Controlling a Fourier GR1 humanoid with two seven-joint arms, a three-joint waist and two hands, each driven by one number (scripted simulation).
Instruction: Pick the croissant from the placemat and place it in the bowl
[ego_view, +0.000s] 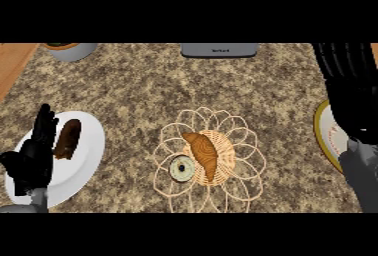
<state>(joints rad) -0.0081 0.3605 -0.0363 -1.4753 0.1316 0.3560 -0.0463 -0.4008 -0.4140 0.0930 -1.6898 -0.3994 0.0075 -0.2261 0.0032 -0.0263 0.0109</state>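
The croissant (203, 154) lies on the placemat (240, 187) at the middle of the bench (133, 80), with a round pastry (181, 168) just beside it. The left hand (33, 155) rests open over a white plate (88, 145). The right hand (347, 95), fingers straight, overlaps a yellow-rimmed dish (322, 125).

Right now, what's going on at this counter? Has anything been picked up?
Nothing is held. The croissant lies on the woven placemat at the counter's middle, beside a round greenish item. The left hand is open, fingers up, over a white dish that holds a brown oblong item. The right hand shows at the right edge, fingers straight, partly covering a yellow-rimmed dish. Neither hand touches the croissant.
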